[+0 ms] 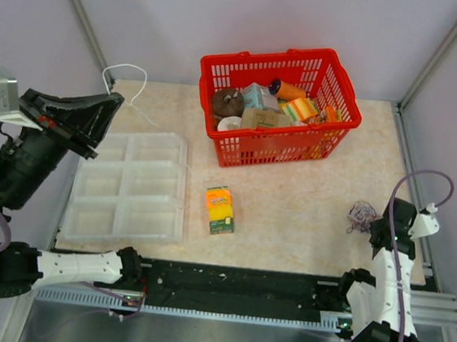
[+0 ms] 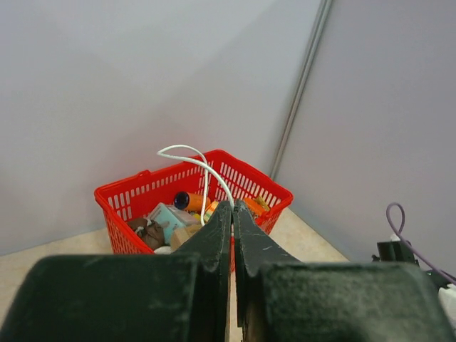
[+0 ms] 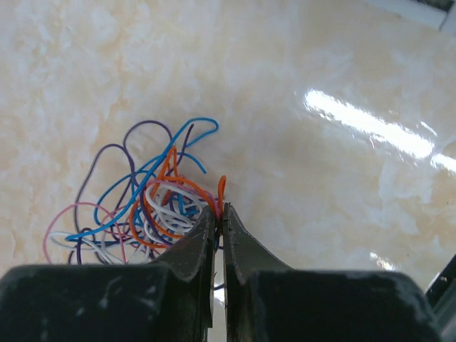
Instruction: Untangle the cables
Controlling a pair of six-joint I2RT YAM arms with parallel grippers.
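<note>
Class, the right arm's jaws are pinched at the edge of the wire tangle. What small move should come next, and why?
Probably lift the right gripper slowly up and away from the tangle. Its jaws are closed on an orange strand at the bundle's edge, and the blue, purple, pink and white wires lie in loose loops on the table, so a gentle pull may draw it free.

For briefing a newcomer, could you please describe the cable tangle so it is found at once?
From the red basket, look right across the table to the right gripper. The cable tangle there is the only knot of thin blue, orange and white wires.
</note>
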